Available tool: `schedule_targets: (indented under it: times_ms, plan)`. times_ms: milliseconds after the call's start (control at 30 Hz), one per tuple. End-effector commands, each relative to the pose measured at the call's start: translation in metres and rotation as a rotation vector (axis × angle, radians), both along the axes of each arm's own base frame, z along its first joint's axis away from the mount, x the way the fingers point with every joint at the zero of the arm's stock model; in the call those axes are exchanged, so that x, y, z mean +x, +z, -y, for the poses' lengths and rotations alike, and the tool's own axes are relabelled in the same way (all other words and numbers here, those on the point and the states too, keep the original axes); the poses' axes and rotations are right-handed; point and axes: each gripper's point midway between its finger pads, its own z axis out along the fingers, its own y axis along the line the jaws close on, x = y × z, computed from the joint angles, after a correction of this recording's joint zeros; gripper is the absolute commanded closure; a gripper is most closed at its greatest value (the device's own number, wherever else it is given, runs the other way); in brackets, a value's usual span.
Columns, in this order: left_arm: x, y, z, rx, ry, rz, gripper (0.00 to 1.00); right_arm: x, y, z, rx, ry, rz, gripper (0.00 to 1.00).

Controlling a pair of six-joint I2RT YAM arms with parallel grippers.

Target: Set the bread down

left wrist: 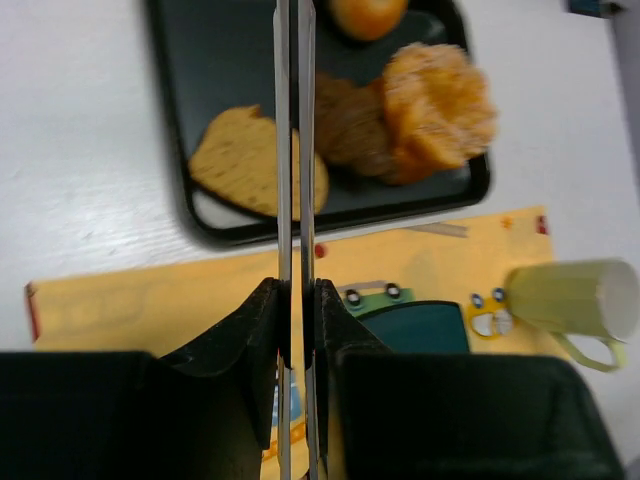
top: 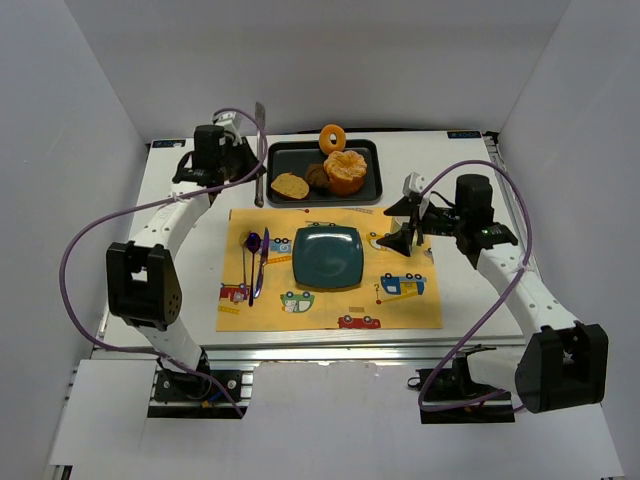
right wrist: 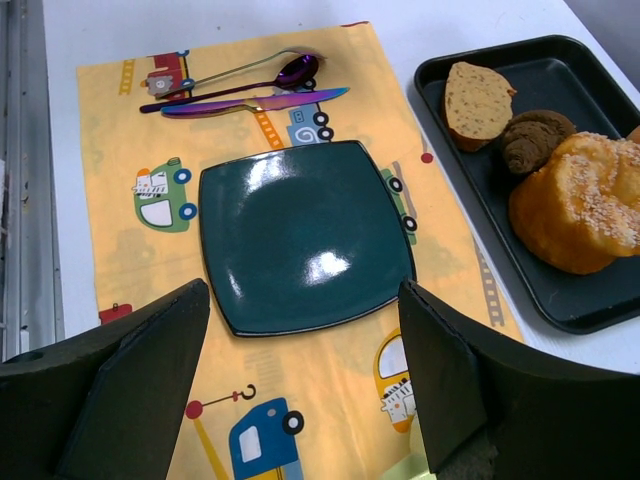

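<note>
Top external — bread (top: 333,137) on tray (top: 290,155) | left gripper (left wrist: 297,300) clamps tongs (left wrist: 283,150) | right gripper (right wrist: 303,290) apart

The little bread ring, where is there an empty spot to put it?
The square teal plate is bare, between the iridescent purple spoon and knife and the pale green cup. The black tray is crowded: ring-shaped golden bread, sesame-topped bun, tan slice.
</note>
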Motion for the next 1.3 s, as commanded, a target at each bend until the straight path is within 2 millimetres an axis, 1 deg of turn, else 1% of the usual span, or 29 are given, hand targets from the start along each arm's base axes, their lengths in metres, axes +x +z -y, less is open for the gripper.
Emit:
schedule_targets:
  times_ms: [0,33,67,100,133,167,233,267,333,367,400,433,467,500,533,600,633,667,833,933,1033,1167,1267]
  plan:
    - [0.005,0.021,0.031,-0.079,-0.168,0.051,0.88,0.0,0.015,0.003,0.027,0.002,0.051,0.2]
    - [0.01,0.029,0.035,-0.089,-0.181,0.072,0.86,-0.001,0.015,0.004,0.028,0.001,0.049,0.2]
    - [0.013,0.024,0.042,-0.1,-0.194,0.058,0.83,-0.001,0.015,0.005,0.03,0.0,0.049,0.2]
    - [0.016,0.025,0.045,-0.1,-0.202,0.058,0.81,-0.001,0.015,0.005,0.031,-0.002,0.048,0.2]
    - [0.021,0.035,0.049,-0.099,-0.209,0.075,0.8,-0.001,0.014,0.006,0.031,-0.004,0.046,0.2]
    - [0.025,0.027,0.057,-0.091,-0.222,0.056,0.78,-0.002,0.014,0.006,0.033,-0.005,0.045,0.2]
    - [0.031,0.022,0.061,-0.075,-0.226,0.037,0.73,-0.002,0.013,0.007,0.034,-0.005,0.043,0.2]
    - [0.039,0.024,0.067,-0.067,-0.232,0.044,0.71,-0.002,0.013,0.007,0.036,-0.004,0.045,0.2]
    - [0.045,0.018,0.07,-0.048,-0.233,0.026,0.69,-0.002,0.012,0.008,0.035,-0.007,0.042,0.2]
    - [0.051,0.027,0.074,-0.044,-0.238,0.047,0.67,-0.001,0.012,0.008,0.035,-0.01,0.042,0.2]
    - [0.055,0.017,0.074,-0.029,-0.229,0.027,0.66,-0.001,0.012,0.009,0.035,-0.01,0.042,0.2]
    - [0.056,0.013,0.077,-0.019,-0.233,0.017,0.64,-0.002,0.013,0.009,0.035,-0.012,0.043,0.2]
    - [0.06,0.016,0.078,-0.017,-0.232,0.028,0.63,-0.002,0.013,0.009,0.036,-0.012,0.043,0.19]
    - [0.062,0.014,0.079,-0.016,-0.232,0.024,0.62,-0.002,0.012,0.01,0.036,-0.012,0.042,0.2]
    - [0.064,0.006,0.081,-0.012,-0.232,0.009,0.6,-0.002,0.012,0.01,0.036,-0.012,0.043,0.19]
    - [0.066,0.003,0.083,-0.008,-0.234,0.008,0.58,-0.002,0.012,0.011,0.036,-0.014,0.04,0.19]
    - [0.067,-0.004,0.085,-0.006,-0.237,-0.003,0.56,-0.002,0.011,0.011,0.035,-0.015,0.038,0.19]
    - [0.067,-0.005,0.088,-0.004,-0.243,-0.004,0.55,-0.002,0.011,0.011,0.036,-0.015,0.037,0.19]
    - [0.068,-0.022,0.096,0.007,-0.263,-0.027,0.53,-0.001,0.01,0.012,0.036,-0.017,0.032,0.2]
    - [0.071,-0.029,0.097,0.019,-0.258,-0.035,0.53,-0.001,0.009,0.012,0.036,-0.017,0.029,0.19]
    - [0.075,-0.03,0.095,0.029,-0.244,-0.026,0.53,-0.001,0.008,0.013,0.035,-0.02,0.026,0.19]
    - [0.085,-0.031,0.093,0.032,-0.206,-0.004,0.53,0.0,0.006,0.014,0.036,-0.022,0.022,0.19]
    - [0.091,-0.034,0.096,0.01,-0.198,0.002,0.51,0.0,0.006,0.014,0.036,-0.022,0.022,0.19]
